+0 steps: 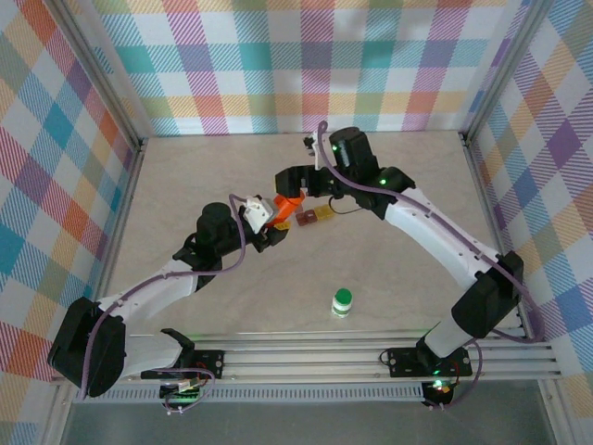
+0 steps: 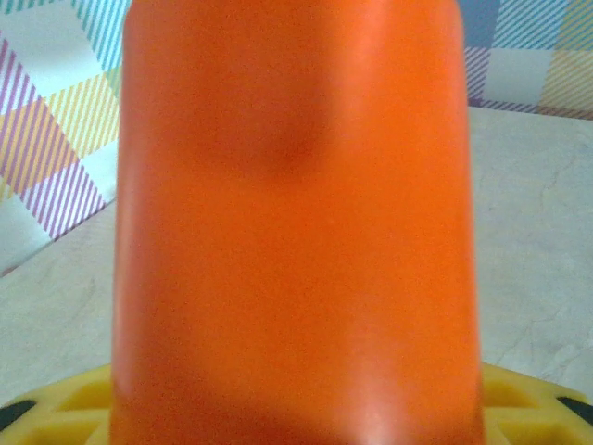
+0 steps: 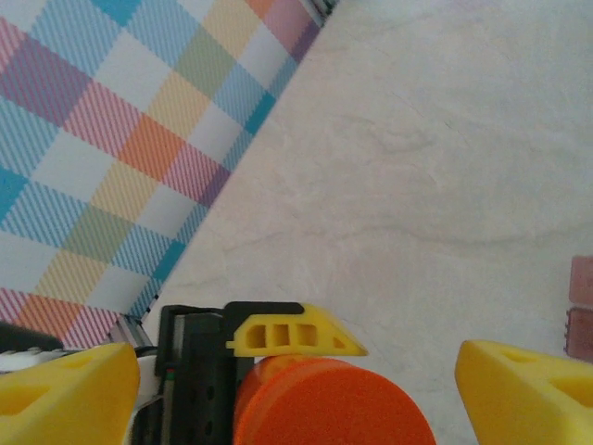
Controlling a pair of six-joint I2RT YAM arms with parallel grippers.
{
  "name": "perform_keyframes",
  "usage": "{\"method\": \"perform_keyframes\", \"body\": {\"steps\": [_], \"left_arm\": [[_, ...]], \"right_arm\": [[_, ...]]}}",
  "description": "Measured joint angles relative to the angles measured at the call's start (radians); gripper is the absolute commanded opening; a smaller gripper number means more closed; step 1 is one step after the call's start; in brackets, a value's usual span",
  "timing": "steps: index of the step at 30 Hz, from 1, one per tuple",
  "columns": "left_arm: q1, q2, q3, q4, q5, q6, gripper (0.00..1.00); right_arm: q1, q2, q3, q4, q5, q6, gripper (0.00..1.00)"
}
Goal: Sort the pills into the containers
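Arm bases (image 1: pixel 412 360) sit bolted along the near edge of the desk (image 1: pixel 232 306) in the overhead view, and both arms reach toward its middle. The left pincer (image 1: pixel 276 215) grips an orange bottle (image 1: pixel 290 204) at mid-desk, while the right pincer (image 1: pixel 298 190) hangs just beyond it on the far side. Two small boxes (image 1: pixel 316 217), one brownish and one yellow, lie on the desk just right of the bottle. A green-capped vial (image 1: pixel 343 301) stands upright well apart, nearer the bases. Plaid walls (image 1: pixel 278 65) ring the desk on three sides.

From the left wrist, the bottle (image 2: pixel 296 232) looms close against the lens, its orange side blurred. Yellow fingers (image 2: pixel 533 408) show at both lower corners, clamped on either side of it. Pale desk and plaid wall show past its edges.

From the right wrist, the right pincer's yellow fingers (image 3: pixel 65 394) stand wide apart at the lower corners, holding nothing. Between them sits the round orange top of the bottle (image 3: pixel 334 408), touched by neither. The left pincer's yellow finger (image 3: pixel 292 336) presses against the bottle's far side. Pinkish boxes (image 3: pixel 582 306) peek in at the right edge, resting on the desk (image 3: pixel 417 185).
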Motion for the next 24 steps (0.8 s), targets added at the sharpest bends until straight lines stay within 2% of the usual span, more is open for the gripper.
{"method": "perform_keyframes", "body": {"steps": [7, 17, 24], "left_arm": [[0.0, 0.0, -0.011, 0.024, -0.029, -0.004, 0.0], [0.0, 0.0, -0.017, 0.052, -0.048, -0.019, 0.0], [0.0, 0.0, -0.019, 0.051, -0.058, -0.022, 0.0]], "right_arm": [[0.007, 0.016, 0.0, -0.01, 0.051, 0.045, 0.86], [0.032, 0.021, -0.02, 0.0, 0.033, 0.097, 0.77], [0.038, 0.021, -0.055, 0.043, 0.017, 0.123, 0.54]]}}
